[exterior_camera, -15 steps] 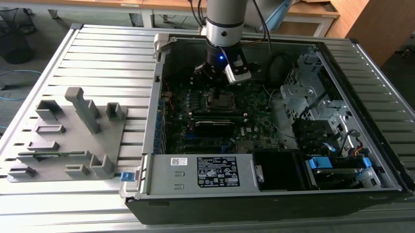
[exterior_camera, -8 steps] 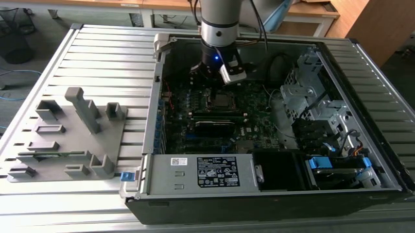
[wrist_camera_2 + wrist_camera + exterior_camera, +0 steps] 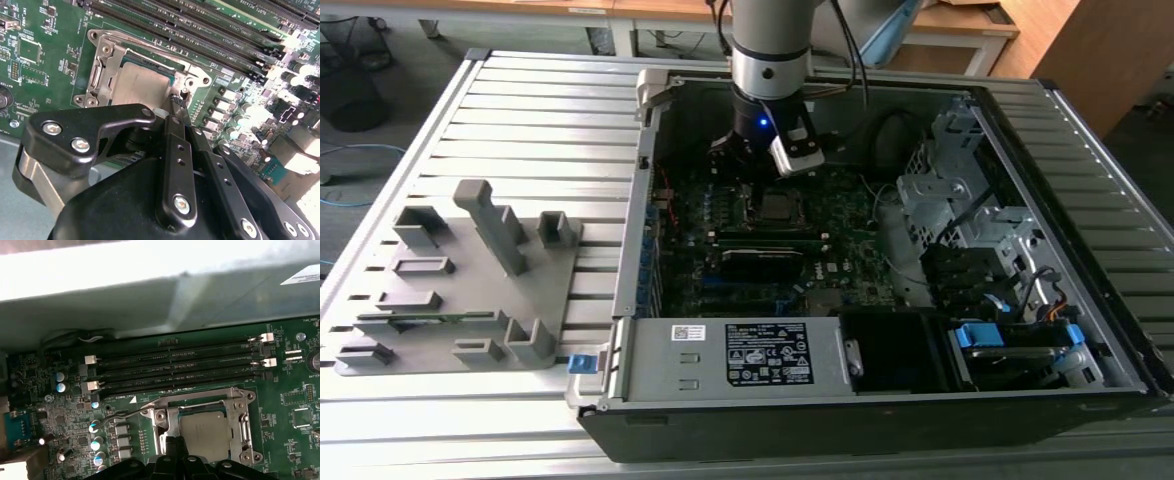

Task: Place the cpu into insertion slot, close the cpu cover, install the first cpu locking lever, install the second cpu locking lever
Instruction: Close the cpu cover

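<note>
The chip (image 3: 142, 82) is seen lying under the closed cover (image 3: 102, 70); the gripper (image 3: 176, 105) is held at its edge, with the jaws pressed together.

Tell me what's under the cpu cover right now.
The cpu shows through the cut-out of the cpu cover, its grey top framed by metal. The insertion slot beneath it is hidden by the chip, and the end effector covers one edge of the socket.

One cpu (image 3: 205, 435), one cpu cover (image 3: 167, 427) — eight memory slots (image 3: 175, 360).
</note>
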